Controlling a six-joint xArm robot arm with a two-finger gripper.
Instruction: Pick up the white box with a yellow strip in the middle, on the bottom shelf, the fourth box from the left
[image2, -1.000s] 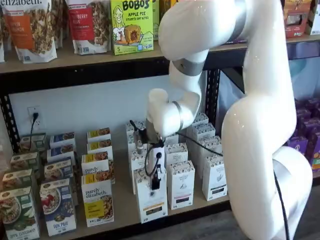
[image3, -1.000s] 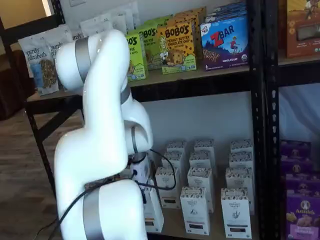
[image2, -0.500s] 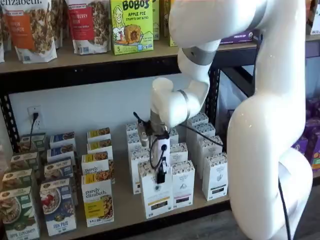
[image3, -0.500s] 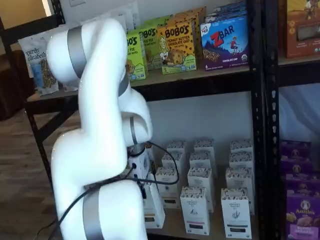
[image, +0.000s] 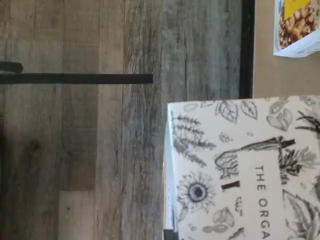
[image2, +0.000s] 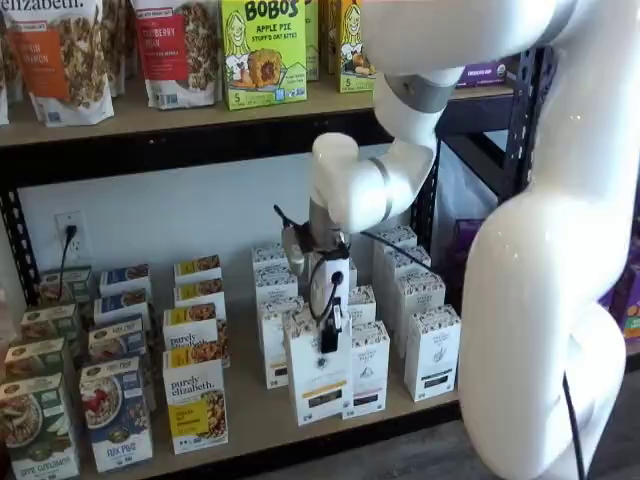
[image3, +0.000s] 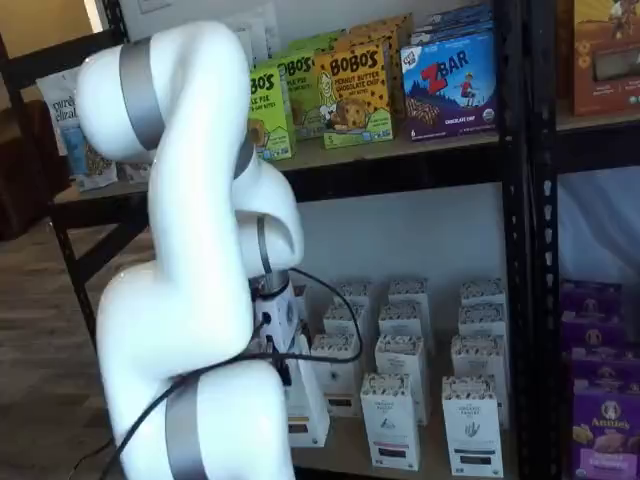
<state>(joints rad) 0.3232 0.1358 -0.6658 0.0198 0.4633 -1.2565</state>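
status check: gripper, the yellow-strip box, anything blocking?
Gripper shut on the white box. Box at the bottom shelf front edge, overhanging the floor in the wrist view. Nothing in the way.

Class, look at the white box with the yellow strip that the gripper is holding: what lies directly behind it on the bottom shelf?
Behind the white box stand more white cartons in a row on the bottom shelf. The gripper and the box cover part of them.

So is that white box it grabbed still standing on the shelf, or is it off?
Off. The white box hangs in the shut pincer, its base above the bottom shelf and forward of its neighbours.
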